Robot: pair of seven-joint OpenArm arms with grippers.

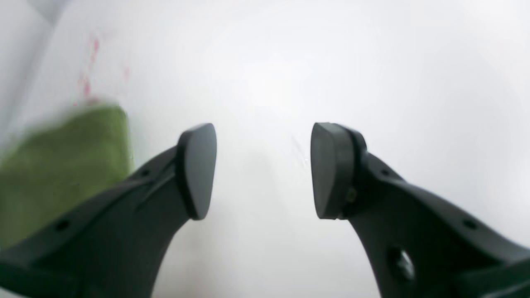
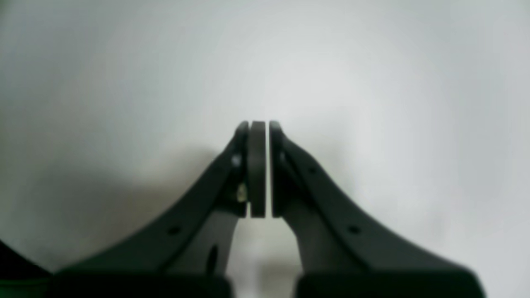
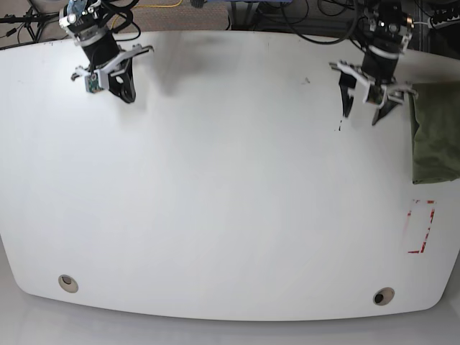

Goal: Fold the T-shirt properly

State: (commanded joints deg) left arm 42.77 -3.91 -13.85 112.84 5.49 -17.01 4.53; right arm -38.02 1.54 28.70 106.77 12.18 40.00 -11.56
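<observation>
T-shirt (image 3: 435,136) — cropped at frame edge

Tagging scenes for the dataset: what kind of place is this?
Likely a robotics lab bench: a bare white table with two robot arms mounted at its far edge, tangled cables behind it, a red taped marker and a folded green T-shirt.

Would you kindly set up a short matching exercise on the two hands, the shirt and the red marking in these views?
Things:
1. left hand
2. right hand
3. olive-green folded cotton T-shirt
4. red dashed rectangular outline

States:
A. lies at the table's edge
B. open, empty
C. marked on the white table
D. shut, empty

Pairs: 1-B, 2-D, 3-A, 4-C
</observation>
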